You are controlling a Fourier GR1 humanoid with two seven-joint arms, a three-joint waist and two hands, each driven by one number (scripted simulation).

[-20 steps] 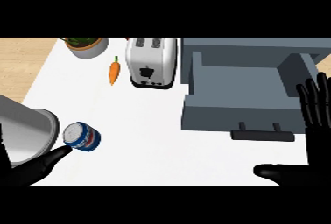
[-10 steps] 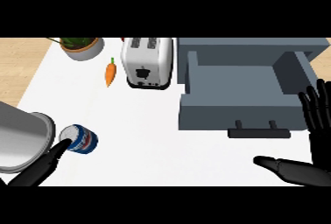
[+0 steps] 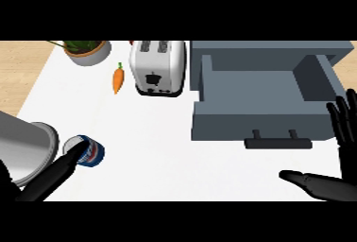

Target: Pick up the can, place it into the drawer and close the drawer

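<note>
1. You have the counter [image 3: 160, 165], white-topped, carrying everything else; take the drawer as your landmark.
2. The drawer [image 3: 265, 101] stands pulled out and open at the counter's right, its grey box showing an inside with nothing in it and its dark handle [image 3: 277, 142] on the near face.
3. A container, grey and broad, stands well to the left of the drawer, at the lower left.
4. The toaster [image 3: 160, 67] stands just beside the drawer's left wall, toward the far end, with 2 slots on top.
5. Your right hand [image 3: 338, 186] shows beside the drawer's right near corner, fingers straight and pointing up, thumb stretched toward the left: it is open and resting, touching nothing.
6. Your left hand [image 3: 52, 179] lies far left of the drawer, with 1 straight dark finger passing over the can in view; it is not curled round it.
7. The potted plant [image 3: 87, 49] sits far left of the drawer, past the toaster.
8. The can [image 3: 85, 150], blue with a white top, stands on the counter well left of the drawer handle, not in the drawer.
9. The carrot [image 3: 118, 79] lies left of the toaster.
</note>
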